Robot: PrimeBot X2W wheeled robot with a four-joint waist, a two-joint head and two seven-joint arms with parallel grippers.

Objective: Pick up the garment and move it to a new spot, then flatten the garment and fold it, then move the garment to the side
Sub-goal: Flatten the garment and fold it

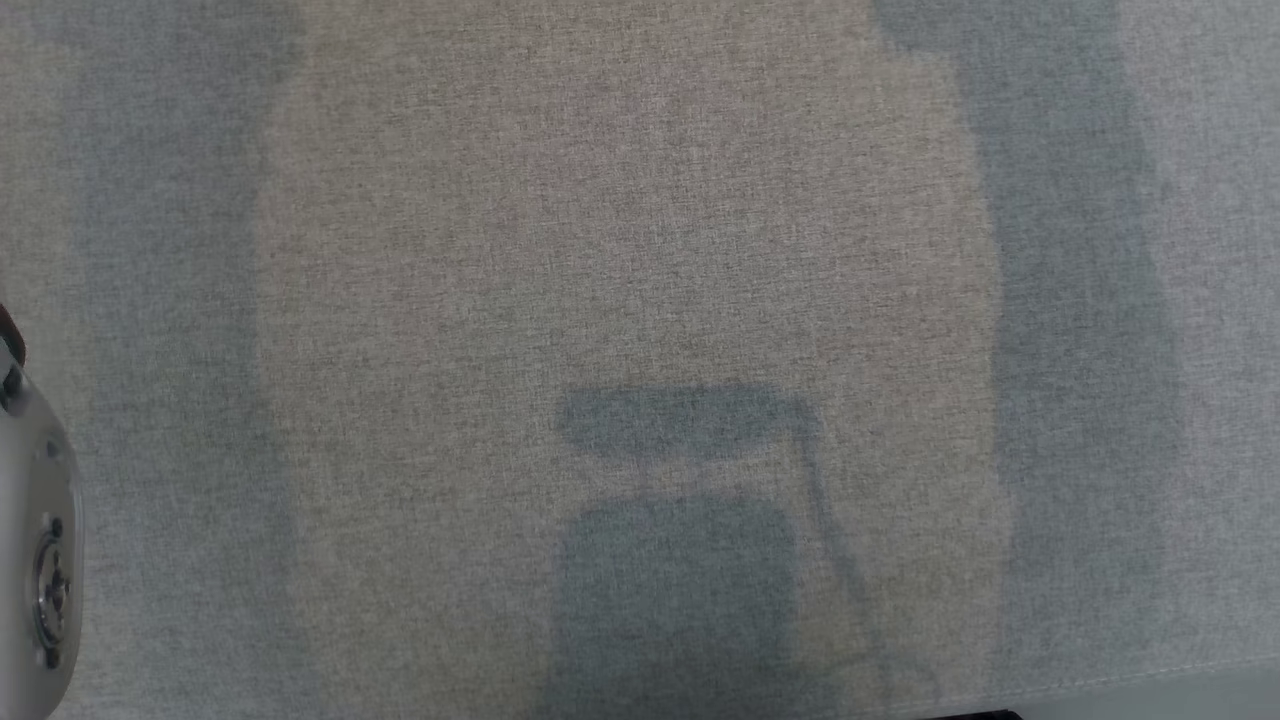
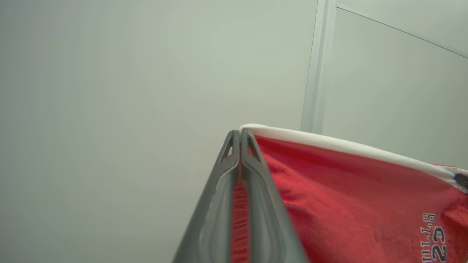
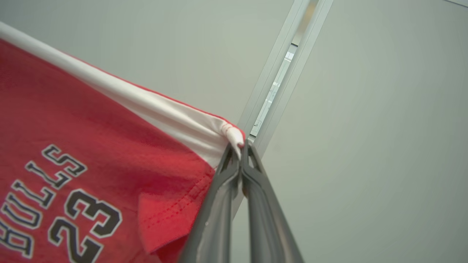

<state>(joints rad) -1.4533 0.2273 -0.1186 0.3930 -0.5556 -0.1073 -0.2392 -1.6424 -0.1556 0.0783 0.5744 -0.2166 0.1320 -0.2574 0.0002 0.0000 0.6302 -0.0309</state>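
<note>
Left wrist view, nearest: left tool (image 2: 240, 137), fingers pressed together on the white-banded edge of the garment (image 2: 347, 190). The red cloth ran from there to the lower right of the frame, its lettering cut off at the corner.

Right wrist view, nearest: right tool (image 3: 241, 148), pinching a white-trimmed corner of the same cloth, which spread across the lower left. The print (image 3: 55, 204) read "BULLS 23" in full.

Farther, both wrist views: pale wall panel (image 2: 109, 91) and metal strip (image 3: 281, 73).

Head view: pale forearm (image 1: 35, 540) at the lower left edge, over the grey woven desk (image 1: 640, 250) crossed by shadows.
</note>
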